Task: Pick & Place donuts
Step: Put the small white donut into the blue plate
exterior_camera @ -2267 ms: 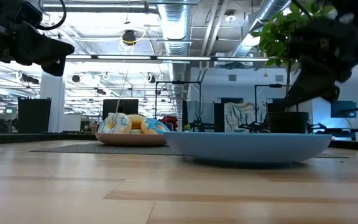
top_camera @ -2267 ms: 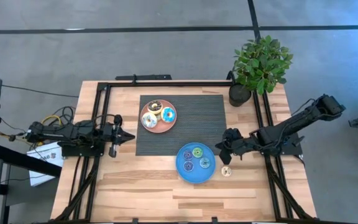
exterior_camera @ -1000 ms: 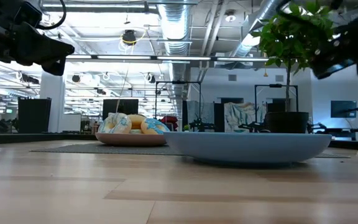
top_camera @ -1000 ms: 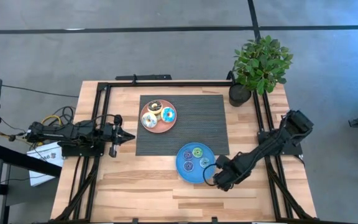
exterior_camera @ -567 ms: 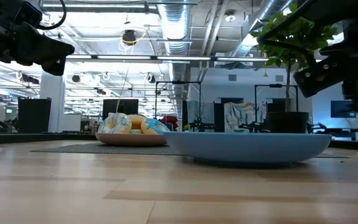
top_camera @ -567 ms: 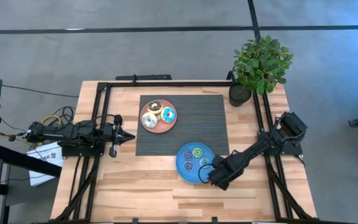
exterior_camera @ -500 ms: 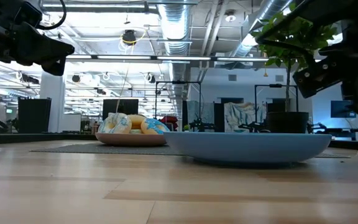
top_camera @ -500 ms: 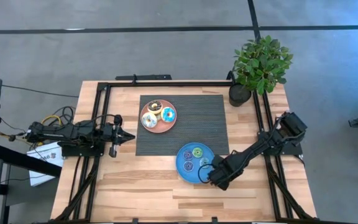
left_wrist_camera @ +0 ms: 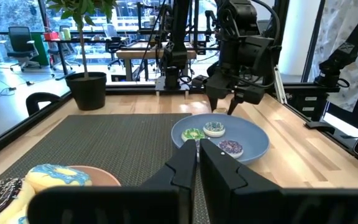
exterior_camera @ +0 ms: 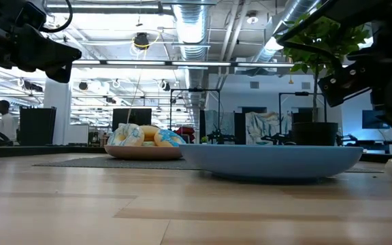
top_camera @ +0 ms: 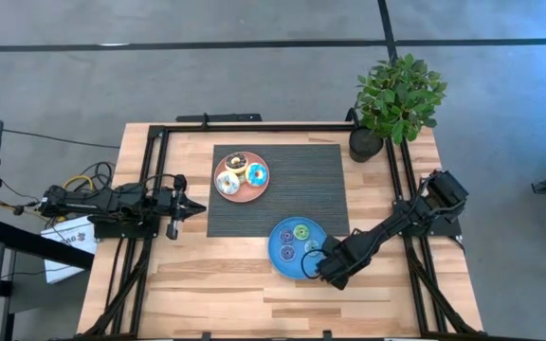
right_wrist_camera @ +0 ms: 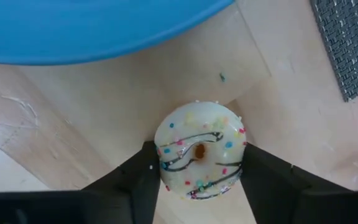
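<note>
The right gripper [right_wrist_camera: 199, 163] reaches low beside the blue plate [top_camera: 282, 257] — fingers seemingly touching a white donut [right_wrist_camera: 198, 149]. Four donuts [left_wrist_camera: 214, 129] lie in that plate. The left gripper [top_camera: 195, 206] waits closed.

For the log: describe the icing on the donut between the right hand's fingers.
White donut with dark squiggles and coloured sprinkles; clearest in the right wrist view.

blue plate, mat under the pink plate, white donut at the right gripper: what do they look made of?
Blue plate: likely plastic, uniform colour, smooth with a soft sheen.
Mat: woven fibre or vinyl, dark with fine ribbing.
White donut: probably moulded plastic or rubber, matte, with painted stripes and sprinkle dots; it sits between the right gripper's fingers.
</note>
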Motion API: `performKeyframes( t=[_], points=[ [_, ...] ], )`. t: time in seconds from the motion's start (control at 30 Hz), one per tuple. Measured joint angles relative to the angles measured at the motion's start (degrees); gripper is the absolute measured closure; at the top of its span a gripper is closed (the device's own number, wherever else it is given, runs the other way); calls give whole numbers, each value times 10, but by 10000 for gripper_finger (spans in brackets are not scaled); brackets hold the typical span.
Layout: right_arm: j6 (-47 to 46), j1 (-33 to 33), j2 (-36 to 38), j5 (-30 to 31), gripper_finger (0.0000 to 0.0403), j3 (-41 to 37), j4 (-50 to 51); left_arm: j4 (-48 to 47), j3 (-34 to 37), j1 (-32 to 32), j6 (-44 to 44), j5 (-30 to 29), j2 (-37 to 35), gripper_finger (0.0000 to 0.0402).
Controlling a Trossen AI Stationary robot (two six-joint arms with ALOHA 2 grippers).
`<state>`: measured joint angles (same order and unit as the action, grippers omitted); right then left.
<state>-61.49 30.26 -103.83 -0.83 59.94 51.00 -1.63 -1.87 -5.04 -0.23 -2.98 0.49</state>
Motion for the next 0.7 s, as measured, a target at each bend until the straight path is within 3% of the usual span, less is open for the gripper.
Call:
performKeyframes(
  t=[0.23, 0.37, 0.53, 0.6, 0.7],
  points=[
    [-33, 2, 14, -25, 234, -1, 30, 0, 0, 0, 0, 0, 0, 389],
    [-73, 12, 66, -17, 236, -2, 44, 0, 0, 0, 0, 0, 0, 389],
    [-119, 17, 145, 81, 236, -1, 4, 0, 0, 0, 0, 0, 0, 389],
    [-106, 11, 165, 129, 237, -1, -39, 0, 0, 0, 0, 0, 0, 389],
    [-50, -8, 174, 146, 239, 0, -133, 0, 0, 0, 0, 0, 0, 389]
  ],
)
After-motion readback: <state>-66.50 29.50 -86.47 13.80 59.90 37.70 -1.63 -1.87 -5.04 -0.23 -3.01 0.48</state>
